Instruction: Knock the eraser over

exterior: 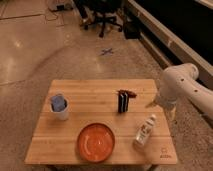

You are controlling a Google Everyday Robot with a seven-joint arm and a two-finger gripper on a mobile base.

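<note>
Wooden light-brown table (90, 90) stands on a speckled floor. By its edge hangs the white arm's gripper (170, 110); it is open. Well apart from it, toward the table middle, the small dark striped rectangular eraser (123, 101) stands upright. It looks light and stiff; I think a push near its top will tip it, no grasp needed

A cup (60, 106), the eraser (123, 101), an orange plate (95, 141) and a bottle (145, 131) are carried by the wooden desk (95, 90); the gripper (161, 105) is seen at its right edge.
</note>
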